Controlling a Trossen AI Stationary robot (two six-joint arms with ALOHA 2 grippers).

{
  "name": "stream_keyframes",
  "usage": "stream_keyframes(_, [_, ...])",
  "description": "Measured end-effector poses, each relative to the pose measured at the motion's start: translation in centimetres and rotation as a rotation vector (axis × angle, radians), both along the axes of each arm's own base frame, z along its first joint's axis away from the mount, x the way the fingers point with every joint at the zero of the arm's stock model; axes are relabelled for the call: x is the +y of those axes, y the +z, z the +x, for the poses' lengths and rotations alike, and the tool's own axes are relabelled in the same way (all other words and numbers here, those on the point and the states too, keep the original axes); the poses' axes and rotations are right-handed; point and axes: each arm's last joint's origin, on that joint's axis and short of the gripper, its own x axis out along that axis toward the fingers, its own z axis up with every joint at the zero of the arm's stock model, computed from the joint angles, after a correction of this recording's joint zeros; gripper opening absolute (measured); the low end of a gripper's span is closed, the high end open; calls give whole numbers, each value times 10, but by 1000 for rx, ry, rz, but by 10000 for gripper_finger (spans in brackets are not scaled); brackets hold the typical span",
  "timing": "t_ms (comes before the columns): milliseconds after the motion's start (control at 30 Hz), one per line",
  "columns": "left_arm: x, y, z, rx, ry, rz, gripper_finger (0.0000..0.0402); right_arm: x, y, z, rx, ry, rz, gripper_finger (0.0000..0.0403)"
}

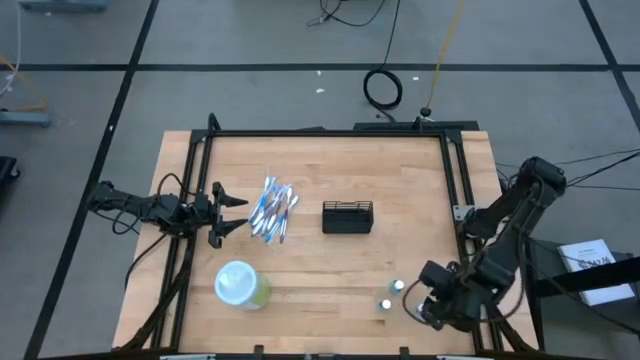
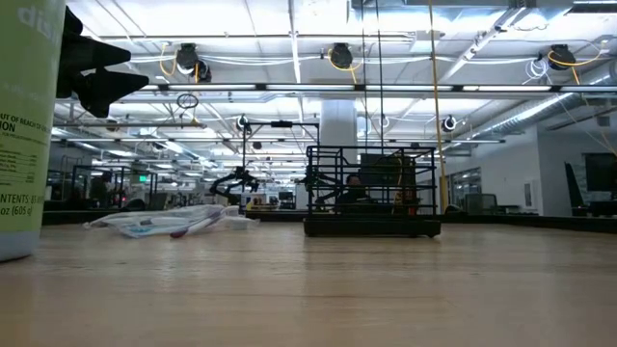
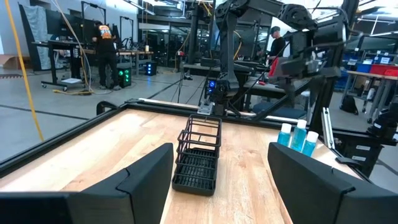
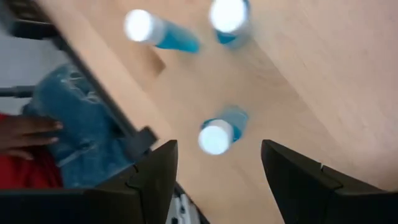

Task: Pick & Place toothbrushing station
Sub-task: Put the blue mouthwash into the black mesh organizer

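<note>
The black wire-mesh caddy stands upright on its base at the table's middle; it also shows in the left wrist view and the low view. My left gripper is open and empty at the table's left, raised, pointing toward the caddy, with a pile of toothbrushes lying between them. My right gripper is open and empty near the table's near right corner, pointing down above three small blue bottles with white caps, clear of them.
A round pale-green canister of disinfecting wipes with a whitish top stands near the table's near left. The blue bottles stand at the near right. A black frame rail borders the table. A person's hand and jeans show beyond the near edge.
</note>
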Motion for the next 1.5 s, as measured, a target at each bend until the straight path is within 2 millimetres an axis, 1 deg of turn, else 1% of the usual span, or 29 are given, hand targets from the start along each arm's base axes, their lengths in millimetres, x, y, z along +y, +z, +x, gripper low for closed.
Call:
stream_keyframes(167, [0, 0, 0, 0, 0, 0, 269, -3, -13, 9, 95, -19, 10, 224])
stream_keyframes(333, [0, 0, 0, -1, 0, 0, 269, 5, -32, 17, 249, 4, 36, 224])
stream_keyframes(433, [0, 0, 0, -1, 0, 0, 269, 8, -37, 20, 284, 27, 51, 224])
stream_keyframes(767, [0, 0, 0, -1, 0, 0, 269, 4, -39, 25, 218, 27, -20, 224])
stream_keyframes(867, [0, 0, 0, -1, 0, 0, 269, 1, -42, 25, 179, -33, -74, 224])
stream_keyframes(967, [0, 0, 0, -1, 0, 0, 269, -4, -53, 22, 190, -123, -103, 224])
stream_keyframes(1033, [0, 0, 0, -1, 0, 0, 269, -5, -62, 21, 188, -162, -85, 224])
stream_keyframes(1233, [0, 0, 0, -1, 0, 0, 269, 0, -86, 18, 145, -178, 35, 224])
stream_keyframes(1333, [0, 0, 0, -1, 0, 0, 269, 1, -91, 14, 153, -197, 47, 224])
stream_keyframes(1500, [0, 0, 0, -1, 0, 0, 269, -5, -99, 5, 201, -241, -10, 224])
